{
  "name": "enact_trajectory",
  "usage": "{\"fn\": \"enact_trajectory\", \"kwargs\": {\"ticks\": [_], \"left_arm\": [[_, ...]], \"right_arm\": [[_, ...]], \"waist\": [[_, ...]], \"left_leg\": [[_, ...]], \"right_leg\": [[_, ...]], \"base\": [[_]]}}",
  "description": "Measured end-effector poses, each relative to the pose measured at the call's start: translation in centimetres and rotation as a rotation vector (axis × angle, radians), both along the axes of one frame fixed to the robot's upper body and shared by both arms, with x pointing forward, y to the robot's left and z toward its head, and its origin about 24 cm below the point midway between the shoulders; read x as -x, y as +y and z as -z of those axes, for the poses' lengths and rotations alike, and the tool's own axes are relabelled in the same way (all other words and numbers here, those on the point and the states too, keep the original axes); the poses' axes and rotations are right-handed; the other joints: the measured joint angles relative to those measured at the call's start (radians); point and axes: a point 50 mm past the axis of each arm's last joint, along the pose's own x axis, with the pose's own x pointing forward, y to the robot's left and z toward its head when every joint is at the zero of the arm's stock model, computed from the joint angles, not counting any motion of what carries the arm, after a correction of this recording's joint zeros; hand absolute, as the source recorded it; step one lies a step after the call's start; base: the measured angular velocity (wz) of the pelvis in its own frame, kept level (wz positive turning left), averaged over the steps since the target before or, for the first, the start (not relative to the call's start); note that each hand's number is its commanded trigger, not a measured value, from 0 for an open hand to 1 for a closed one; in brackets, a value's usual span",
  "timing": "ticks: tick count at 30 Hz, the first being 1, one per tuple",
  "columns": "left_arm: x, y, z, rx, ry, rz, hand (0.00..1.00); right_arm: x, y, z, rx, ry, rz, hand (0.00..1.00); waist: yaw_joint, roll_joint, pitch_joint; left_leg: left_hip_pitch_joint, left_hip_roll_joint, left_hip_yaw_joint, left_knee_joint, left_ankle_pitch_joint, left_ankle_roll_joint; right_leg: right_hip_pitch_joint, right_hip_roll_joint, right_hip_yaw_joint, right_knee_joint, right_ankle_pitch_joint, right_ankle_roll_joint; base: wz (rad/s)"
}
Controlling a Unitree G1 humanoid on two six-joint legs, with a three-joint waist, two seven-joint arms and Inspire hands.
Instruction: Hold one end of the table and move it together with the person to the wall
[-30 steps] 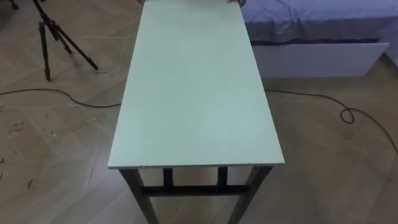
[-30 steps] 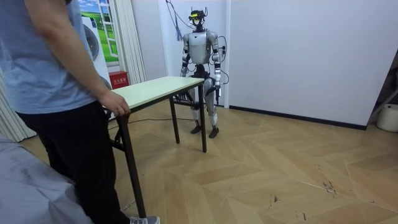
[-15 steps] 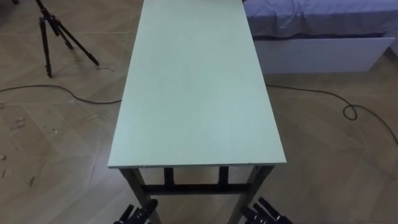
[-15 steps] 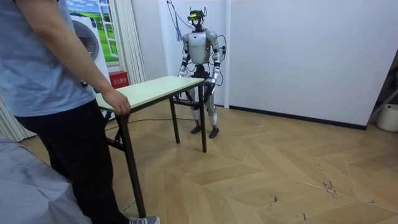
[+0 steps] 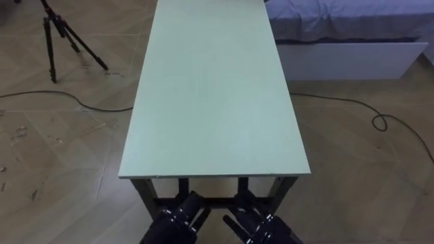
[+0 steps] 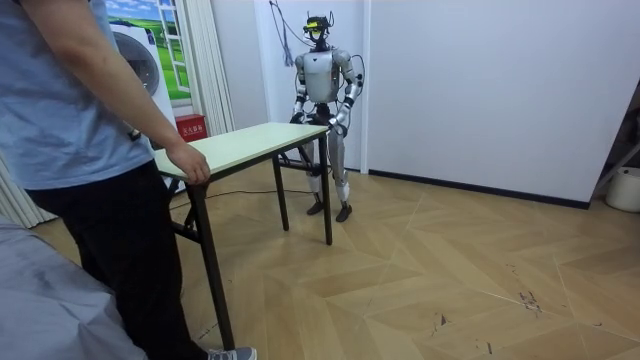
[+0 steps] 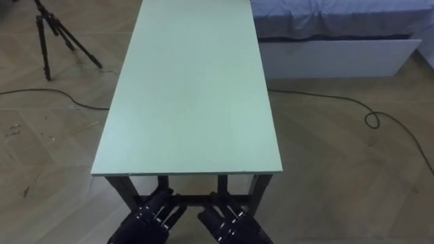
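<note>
A long table with a pale green top (image 5: 214,95) and dark legs stretches away from me; it also shows as the table (image 7: 186,88) in the right eye view. Just below its near edge, my left hand (image 5: 182,218) and right hand (image 5: 256,227) reach up side by side, fingers straight, between the near legs. Neither holds anything. In the room view I stand at one short end of the table (image 6: 250,140), by the white wall. A person (image 6: 90,150) stands at the other end with a hand (image 6: 187,165) curled over the table's corner.
A black tripod (image 5: 57,34) stands on the wood floor to the table's left. A bed (image 5: 346,34) with a white base lies to the right, and a dark cable (image 5: 366,112) runs across the floor beside it. A washing machine (image 6: 150,60) stands behind the person.
Both my hands have risen from out of sight to just under the table's near edge. In the room view my forearms have lifted toward the table end. The table has not moved, but the person's upper body has shifted a little.
</note>
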Motion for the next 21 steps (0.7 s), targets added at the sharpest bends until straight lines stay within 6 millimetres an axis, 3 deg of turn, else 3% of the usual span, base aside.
{"fn": "enact_trajectory", "kwargs": {"ticks": [5, 11, 21], "left_arm": [[-1.2, -0.4, -1.8, 0.017, -0.101, 0.024, 0.0], [-1.1, -0.1, -1.9, -0.011, -0.107, 0.053, 0.0], [-1.9, -0.1, -2.3, -0.011, -0.112, 0.038, 0.0]], "right_arm": [[-0.5, 0.5, -1.6, -0.074, -0.087, -0.026, 0.0], [0.0, 0.7, -1.5, -0.073, -0.076, -0.064, 0.0], [-1.2, 0.7, -2.0, -0.078, -0.079, -0.049, 0.0]], "waist": [[0.001, -0.001, -0.0043], [0.001, 0.0, -0.0043], [0.005, 0.015, 0.007]], "left_leg": [[0.004, 0.0, 0.001, -0.001, 0.0, 0.0], [0.014, 0.001, 0.004, -0.001, 0.0, 0.0], [0.006, 0.001, 0.004, -0.003, 0.0, 0.0]], "right_leg": [[0.002, 0.0, 0.002, 0.001, 0.0, 0.0], [0.003, 0.0, 0.006, 0.013, 0.0, 0.0], [-0.004, 0.0, 0.003, 0.015, 0.0, 0.0]], "base": [[-0.01], [-0.01], [0.0]]}}
